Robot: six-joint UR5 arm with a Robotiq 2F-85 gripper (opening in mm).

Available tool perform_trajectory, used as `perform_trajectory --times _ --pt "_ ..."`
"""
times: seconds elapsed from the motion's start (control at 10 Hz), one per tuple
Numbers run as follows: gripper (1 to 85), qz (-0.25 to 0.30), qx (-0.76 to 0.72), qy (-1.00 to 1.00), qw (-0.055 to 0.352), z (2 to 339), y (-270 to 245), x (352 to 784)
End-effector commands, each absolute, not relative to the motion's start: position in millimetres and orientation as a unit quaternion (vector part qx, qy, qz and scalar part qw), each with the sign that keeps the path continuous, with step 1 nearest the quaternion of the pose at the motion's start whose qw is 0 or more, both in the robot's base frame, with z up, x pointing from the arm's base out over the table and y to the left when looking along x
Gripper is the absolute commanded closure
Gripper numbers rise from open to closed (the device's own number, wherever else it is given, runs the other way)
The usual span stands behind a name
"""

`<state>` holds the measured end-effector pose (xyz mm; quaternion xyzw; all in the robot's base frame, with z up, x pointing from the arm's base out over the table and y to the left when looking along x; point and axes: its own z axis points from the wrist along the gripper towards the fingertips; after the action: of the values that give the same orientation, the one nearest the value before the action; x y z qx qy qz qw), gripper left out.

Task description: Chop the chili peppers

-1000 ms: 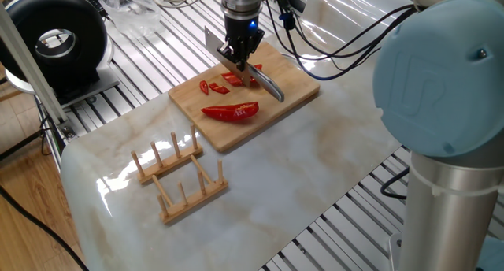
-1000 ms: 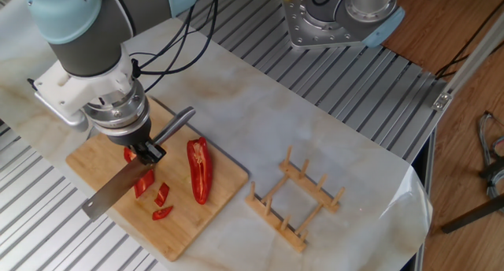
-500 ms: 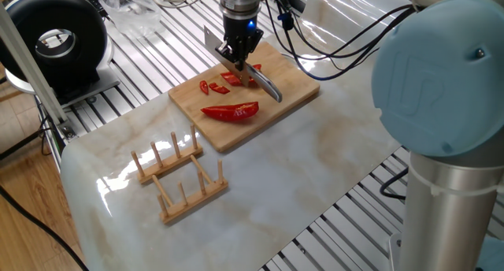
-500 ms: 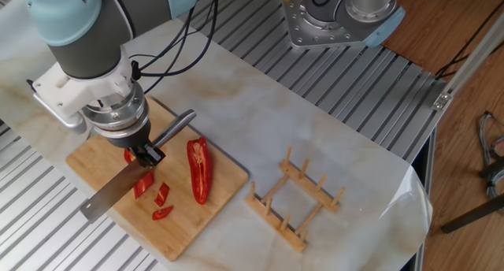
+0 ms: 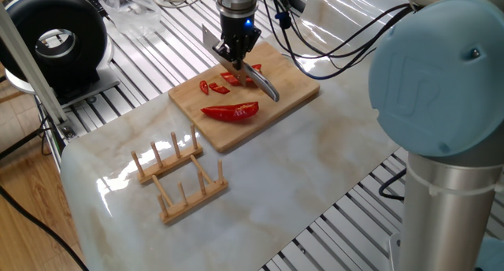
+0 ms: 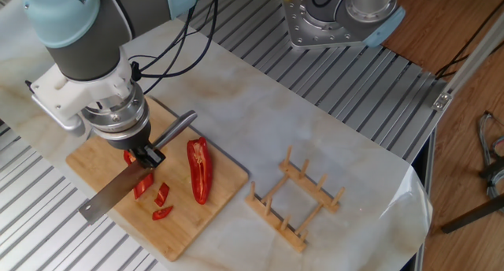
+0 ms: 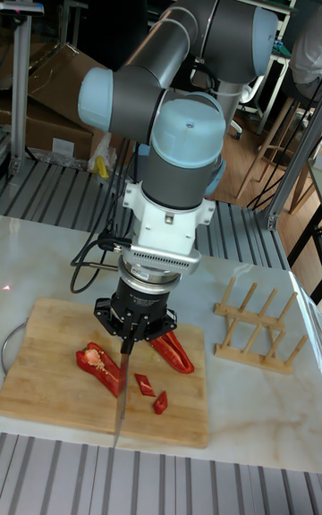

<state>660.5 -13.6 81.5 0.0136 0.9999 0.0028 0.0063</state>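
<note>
Marble table (image 5: pixel 283 176), end effector (image 6: pixel 148 155) hides knife (image 6: pixel 118 194) grip, chili peppers (image 6: pixel 198 170) pt. cut

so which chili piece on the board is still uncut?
The long chili half lying apart from the knife, on the rack side of the cutting board; the others are small slices and a larger cut piece beside the blade.

Around us we see a marble-patterned table (image 5: pixel 260 184), wooden floor (image 6: pixel 472 145), and cardboard boxes (image 7: pixel 49 108) behind.

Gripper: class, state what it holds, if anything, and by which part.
The gripper holds a knife, gripped where the grey handle meets the blade.
</note>
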Motion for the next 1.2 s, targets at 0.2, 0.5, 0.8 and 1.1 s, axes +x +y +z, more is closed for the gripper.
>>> perform_trajectory --times 0.2,0.5,0.8,1.1 --pt "84.3 0.001 0.023 1.0 0.004 79 -14 663" --pt "84.3 0.001 0.02 1.0 0.005 76 -16 660" --pt "84.3 -0.001 0.02 1.0 0.004 75 -17 660" --pt "84.3 -0.001 0.02 1.0 0.005 71 -17 663"
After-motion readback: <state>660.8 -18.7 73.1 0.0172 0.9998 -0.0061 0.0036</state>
